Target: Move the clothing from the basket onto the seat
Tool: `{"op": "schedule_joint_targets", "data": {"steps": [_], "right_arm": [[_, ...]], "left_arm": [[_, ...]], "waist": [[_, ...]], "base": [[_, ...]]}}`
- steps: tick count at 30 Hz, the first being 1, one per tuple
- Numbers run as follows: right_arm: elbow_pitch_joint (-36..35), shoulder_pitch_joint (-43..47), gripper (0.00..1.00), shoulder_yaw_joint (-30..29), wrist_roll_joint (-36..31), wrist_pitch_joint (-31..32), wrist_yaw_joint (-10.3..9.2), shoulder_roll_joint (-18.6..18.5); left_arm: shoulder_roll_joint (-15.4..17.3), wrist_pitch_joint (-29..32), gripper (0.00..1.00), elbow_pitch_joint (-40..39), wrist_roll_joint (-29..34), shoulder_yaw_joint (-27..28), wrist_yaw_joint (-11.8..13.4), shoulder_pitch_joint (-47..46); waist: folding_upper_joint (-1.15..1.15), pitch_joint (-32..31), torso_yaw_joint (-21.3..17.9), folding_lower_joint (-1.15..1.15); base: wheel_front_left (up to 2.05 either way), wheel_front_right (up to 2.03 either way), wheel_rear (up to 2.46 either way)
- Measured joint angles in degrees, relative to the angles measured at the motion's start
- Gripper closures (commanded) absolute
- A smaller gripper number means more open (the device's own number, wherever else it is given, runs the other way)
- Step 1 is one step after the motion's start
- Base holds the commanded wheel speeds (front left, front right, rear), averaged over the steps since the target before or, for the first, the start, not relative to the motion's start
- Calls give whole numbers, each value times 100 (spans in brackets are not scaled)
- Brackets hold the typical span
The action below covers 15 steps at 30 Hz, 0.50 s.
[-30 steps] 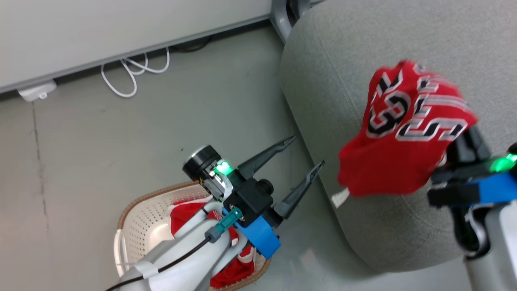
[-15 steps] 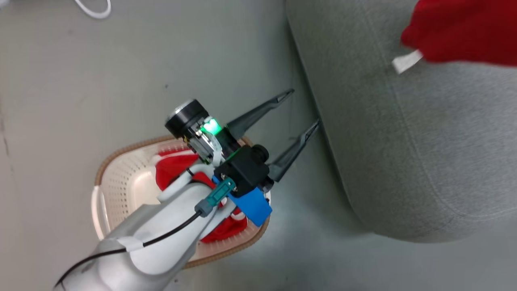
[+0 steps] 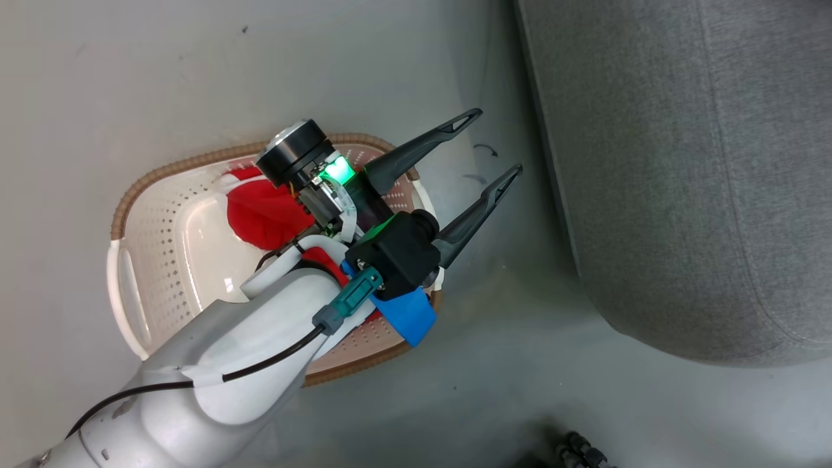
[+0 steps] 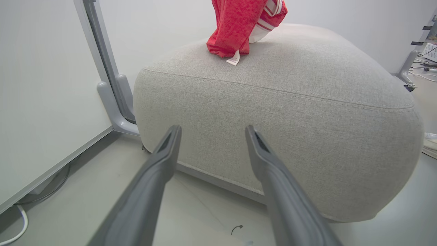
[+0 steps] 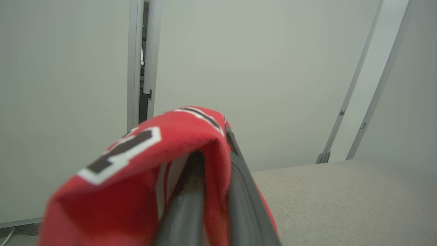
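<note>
In the head view, the left gripper [image 3: 497, 144] hangs above the right end of the laundry basket [image 3: 156, 195]. Its two dark fingers are spread as wide as they go, and they hold and touch nothing. The tips reach past the basket's rim over the grey floor [image 3: 130, 65], short of the seat [image 3: 682, 162]. A red jersey [image 3: 260, 211] lies bunched inside the basket, partly hidden beneath the arm.

In the left wrist view, the same fingers stand far apart with only air between them, pointing at the side of the seat [image 4: 290, 112]. A second jersey [image 4: 235, 27] hangs down from above. Its lower end and white tag [image 4: 234, 61] rest on the seat's top near its far edge.

In the right wrist view, the right gripper [image 5: 215, 150] is closed almost tight. Its fingers pinch a fold of the second jersey [image 5: 136, 150], which drapes over them above the seat's top [image 5: 341, 198].
</note>
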Motion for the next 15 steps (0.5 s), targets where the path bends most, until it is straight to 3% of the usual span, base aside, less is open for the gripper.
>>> {"op": "schedule_joint_targets", "data": {"steps": [15], "right_arm": [[1728,-38,100,-201,-303,-1,0,203]], "left_arm": [[83,22,0,-82,-8,-32,51,-52]], "waist": [[0,309,68,0]], "base": [[0,0,0]]}}
